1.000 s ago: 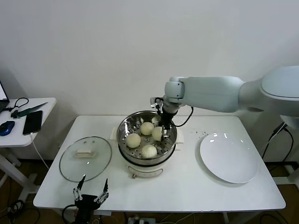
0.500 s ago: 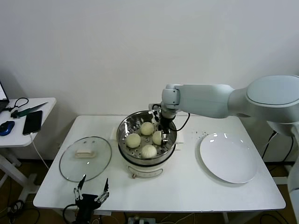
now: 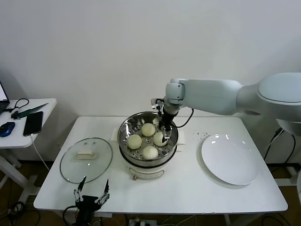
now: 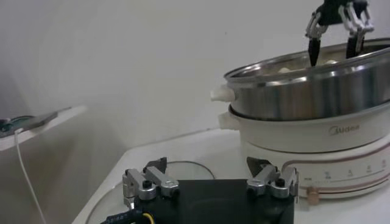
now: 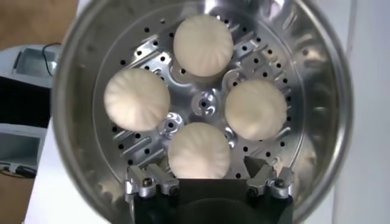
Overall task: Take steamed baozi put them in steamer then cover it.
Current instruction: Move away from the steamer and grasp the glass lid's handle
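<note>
Right gripper fingers spread, touching no baozi.

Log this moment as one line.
baozi: all four in steamer | right hand: open above them | left hand: open, parked | cover: off, on table

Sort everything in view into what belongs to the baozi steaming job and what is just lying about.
Job:
four baozi in the steamer
glass lid on the table
right gripper, open over the steamer
left gripper, open, parked near the lid

Lying about:
white plate
phone
mouse
</note>
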Motion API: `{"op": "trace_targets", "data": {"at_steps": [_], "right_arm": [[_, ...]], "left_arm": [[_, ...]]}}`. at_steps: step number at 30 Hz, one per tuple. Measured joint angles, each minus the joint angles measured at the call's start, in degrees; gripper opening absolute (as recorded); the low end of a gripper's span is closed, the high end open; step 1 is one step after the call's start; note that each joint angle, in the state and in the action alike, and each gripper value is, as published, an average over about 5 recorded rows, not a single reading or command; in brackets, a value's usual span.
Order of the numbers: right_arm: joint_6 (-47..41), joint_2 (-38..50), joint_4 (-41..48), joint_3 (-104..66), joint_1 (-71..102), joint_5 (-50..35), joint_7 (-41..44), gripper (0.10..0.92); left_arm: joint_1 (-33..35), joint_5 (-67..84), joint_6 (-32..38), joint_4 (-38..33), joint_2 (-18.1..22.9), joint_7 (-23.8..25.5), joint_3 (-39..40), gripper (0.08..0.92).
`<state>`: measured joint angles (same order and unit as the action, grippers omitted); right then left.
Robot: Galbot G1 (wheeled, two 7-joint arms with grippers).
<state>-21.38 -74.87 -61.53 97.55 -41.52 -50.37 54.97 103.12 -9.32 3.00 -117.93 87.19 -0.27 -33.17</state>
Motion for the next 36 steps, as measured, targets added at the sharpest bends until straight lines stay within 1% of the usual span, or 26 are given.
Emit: {"op": "trace_targets", "data": {"at_steps": [5,9,12,17,22,26,31,36], "right_arm": [[1.61,3.15,-1.79,-1.41,-1.55,-0.34,0.16,0.823],[4.20,7.06,-3.74,-3.17,-1.98,-1.16,-2.03,0.823],[7.11,10.83,-5.69,-5.15,-1.62,-2.08,-5.65,0.823],[12.21,18.49,-10.19,-11.26,2.41,-3.13,-14.30,0.823],[16.87,26.30,-14.84,-21.19,11.01,-3.39,-23.28,0.823],[19.92,31.17,-17.85,-31.04,19.97,-3.09,-28.89,0.823],[22.74,35.44,-21.46,-44.12,32.11,-2.30,-33.83,0.823],[24.19,37.36,-24.55,-58.88,45.47,-0.97,-36.65,0.823]], "left_arm": [[-0.22,-0.33,-0.27,-0.36,0.12,-0.01,0.10,0.823],[-0.39,-0.36,-0.43,-0.55,0.16,-0.08,-0.23,0.823],[-0.63,-0.34,-0.47,-0.73,0.17,-0.23,-0.72,0.823],[-0.93,-0.53,-0.64,-1.39,0.59,-0.35,-1.38,0.823],[-1.29,-1.24,-0.78,-1.92,1.05,-0.56,-2.05,0.823],[-1.39,-2.11,-0.95,-2.61,1.49,-0.67,-2.65,0.823],[-1.42,-3.57,-1.19,-3.69,1.71,-0.67,-3.29,0.823],[-1.69,-5.80,-1.30,-4.62,1.81,-0.45,-4.09,0.823]]}}
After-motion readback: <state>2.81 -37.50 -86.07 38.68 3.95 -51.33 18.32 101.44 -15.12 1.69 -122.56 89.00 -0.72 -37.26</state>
